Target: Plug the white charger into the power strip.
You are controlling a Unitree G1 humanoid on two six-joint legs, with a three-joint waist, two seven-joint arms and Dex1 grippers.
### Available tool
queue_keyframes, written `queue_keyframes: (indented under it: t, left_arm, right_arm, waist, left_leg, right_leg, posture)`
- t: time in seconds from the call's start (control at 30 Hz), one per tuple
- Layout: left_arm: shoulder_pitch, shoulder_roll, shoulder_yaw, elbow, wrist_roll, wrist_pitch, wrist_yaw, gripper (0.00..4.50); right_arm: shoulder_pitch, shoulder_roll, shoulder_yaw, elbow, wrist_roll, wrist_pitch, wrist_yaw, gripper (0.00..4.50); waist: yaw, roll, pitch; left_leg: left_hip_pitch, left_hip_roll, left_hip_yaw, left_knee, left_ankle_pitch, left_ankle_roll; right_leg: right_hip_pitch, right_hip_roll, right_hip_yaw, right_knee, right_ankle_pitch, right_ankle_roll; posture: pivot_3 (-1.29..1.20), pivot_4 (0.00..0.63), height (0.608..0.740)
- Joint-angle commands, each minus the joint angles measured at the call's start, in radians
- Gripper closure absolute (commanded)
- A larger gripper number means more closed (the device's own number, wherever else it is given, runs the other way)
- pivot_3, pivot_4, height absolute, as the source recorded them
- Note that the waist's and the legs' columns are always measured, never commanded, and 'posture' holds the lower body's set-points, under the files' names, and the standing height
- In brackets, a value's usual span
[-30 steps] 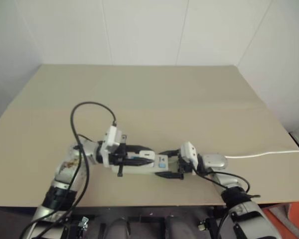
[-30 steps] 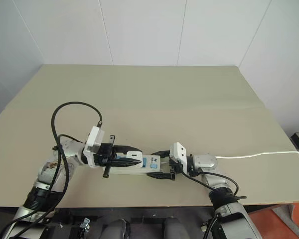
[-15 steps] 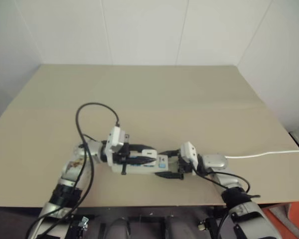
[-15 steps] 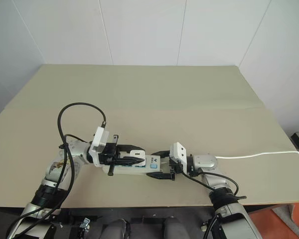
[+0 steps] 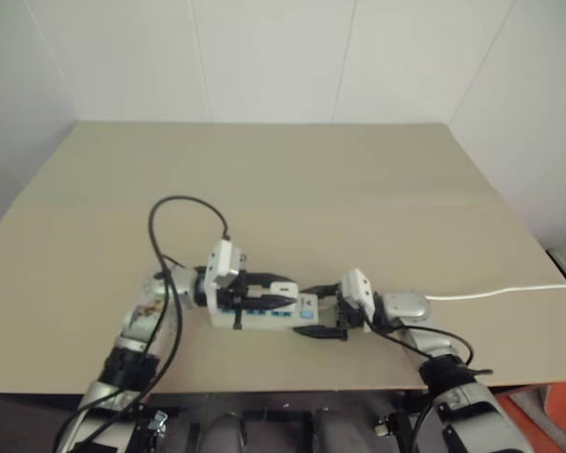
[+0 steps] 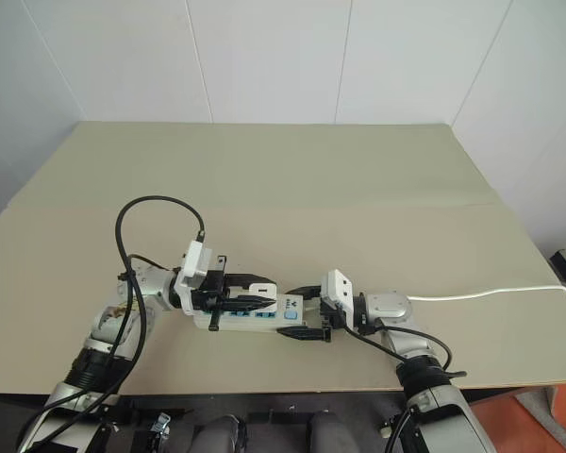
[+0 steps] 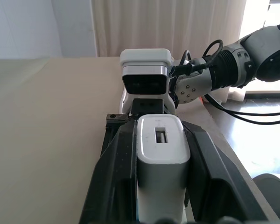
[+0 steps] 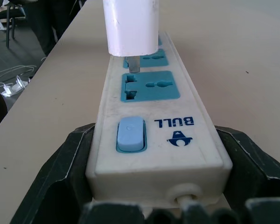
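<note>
charger point(image 8: 130, 25): plain white, grey metal prong
power strip point(image 8: 154, 135): white body, blue sockets, pale blue switch, blue printed logo
cable point(image 6: 491, 293): white
table point(image 6: 292, 189): plain beige
gripper fingers point(image 7: 114, 177): black

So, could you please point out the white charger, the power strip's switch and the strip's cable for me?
white charger point(image 7: 161, 140): left wrist view, on its top face beside the slot.
power strip's switch point(image 8: 130, 133): right wrist view, middle of the blue rocker.
strip's cable point(image 6: 495, 293): right eye view, midway along the thin white cable on the table.
</note>
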Motion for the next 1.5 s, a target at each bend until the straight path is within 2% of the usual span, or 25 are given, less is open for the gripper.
queue_keyframes:
  t: [0.03, 0.73, 1.1, 1.5]
  left_arm:
    - [-0.016, 0.002, 0.0, 0.003, 0.004, -0.032, -0.01, 3.47]
    - [-0.008, -0.019, -0.026, 0.024, 0.021, -0.043, -0.021, 3.47]
    - [0.002, 0.003, -0.025, 0.036, 0.03, -0.052, -0.049, 3.47]
    - [0.015, 0.065, -0.035, 0.231, 0.11, -0.12, -0.064, 3.47]
  right_arm:
    - [0.028, -0.015, 0.02, 0.01, -0.037, 0.016, -0.002, 1.08]
    - [0.044, -0.011, 0.021, -0.014, -0.033, 0.031, -0.021, 1.08]
    - [0.044, -0.016, 0.022, -0.012, -0.034, 0.032, -0.016, 1.08]
    - [0.044, -0.019, 0.026, -0.015, -0.029, 0.034, -0.011, 1.08]
  waist:
    - [0.0, 0.0, 0.0]
    - [0.0, 0.0, 0.0]
    - [-0.001, 0.0, 0.0]
    - [-0.004, 0.001, -0.003]
  left_leg:
    - [0.0, 0.0, 0.0, 0.0, 0.0, 0.0]
    - [0.0, 0.0, 0.0, -0.004, 0.0, 0.0]
    - [0.0, 0.0, 0.0, -0.006, 0.0, 0.0]
    - [0.003, 0.001, 0.001, -0.012, 0.0, 0.0]
  right_leg:
    - [0.0, 0.0, 0.0, 0.0, 0.0, 0.0]
    - [0.0, 0.0, 0.0, -0.003, 0.0, 0.0]
    - [0.0, 0.0, 0.0, -0.005, 0.0, 0.0]
    - [0.0, 0.001, 0.001, -0.006, 0.0, 0.0]
  posture:
    - [0.0, 0.15, 0.74]
    - [0.0, 0.15, 0.74]
    - [0.0, 0.15, 0.74]
    - [0.0, 0.15, 0.74]
